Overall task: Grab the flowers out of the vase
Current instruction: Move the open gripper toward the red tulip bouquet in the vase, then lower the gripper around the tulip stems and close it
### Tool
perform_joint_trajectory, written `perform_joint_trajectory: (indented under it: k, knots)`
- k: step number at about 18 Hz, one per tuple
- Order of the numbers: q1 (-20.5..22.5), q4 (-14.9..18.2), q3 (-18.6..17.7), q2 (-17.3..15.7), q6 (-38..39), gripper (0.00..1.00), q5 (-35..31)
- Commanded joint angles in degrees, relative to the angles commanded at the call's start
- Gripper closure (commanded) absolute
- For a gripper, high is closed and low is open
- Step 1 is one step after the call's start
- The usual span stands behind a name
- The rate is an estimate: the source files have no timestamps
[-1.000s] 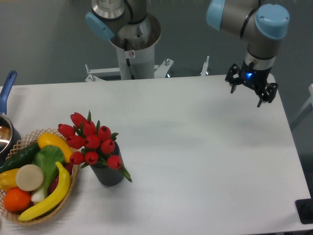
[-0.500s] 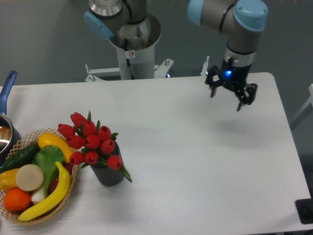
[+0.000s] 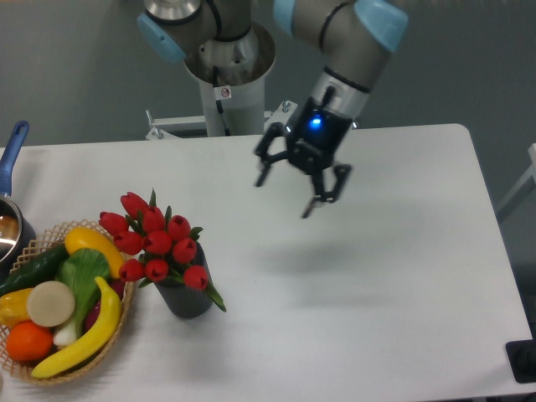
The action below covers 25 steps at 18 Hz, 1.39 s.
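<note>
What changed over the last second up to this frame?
The arm's two-finger tool swung from the table's far right edge leftward toward the middle, jaws open and empty. The bunch of red tulip flowers stays in the short dark grey vase, beside the untouched woven wicker basket.

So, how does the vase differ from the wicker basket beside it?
The vase is dark grey, smooth-looking and upright, while the wicker basket is pale, woven, wide and shallow. The vase holds the flowers; the basket holds fruit and vegetables. Both stand on the table, left of the gripper.
</note>
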State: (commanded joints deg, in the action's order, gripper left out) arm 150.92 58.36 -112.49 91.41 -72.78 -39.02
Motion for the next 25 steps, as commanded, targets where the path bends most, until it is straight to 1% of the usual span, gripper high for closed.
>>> perform_joint_trajectory:
  k: [1, 3, 5, 6, 8, 10, 12, 14, 17, 21, 22, 25]
  knots:
    - [-1.14, -0.09, -0.79, 0.09, 0.09, 0.0, 0.61]
    - [-2.82, -0.17, -2.37, 0.87, 0.09, 0.0, 3.85]
    - [-3.35, -0.61, -4.04, 2.63, -0.52, 0.0, 7.63]
    - [-3.44, -0.79, -4.22, 3.25, -0.61, 0.0, 8.52]
    - [-3.44, -0.88, -3.35, 4.13, -0.61, 0.0, 9.83]
    - [-3.44, -0.88, -2.47, 5.7, -0.61, 0.0, 12.99]
    - [-3.53, -2.19, -2.03, 7.11, -0.61, 0.0, 14.76]
    - [-3.62, -4.38, -1.24, 8.78, -0.61, 0.0, 15.47]
    - [-4.58, -5.36, -0.45, 11.07, -0.61, 0.0, 15.56]
    - [-4.76, -6.06, 0.52, 12.39, -0.61, 0.0, 15.82]
    - [-5.37, -6.06, 0.78, 12.65, -0.61, 0.0, 16.17]
    - [-5.9, -6.06, 0.87, 13.01, -0.52, 0.0, 16.7]
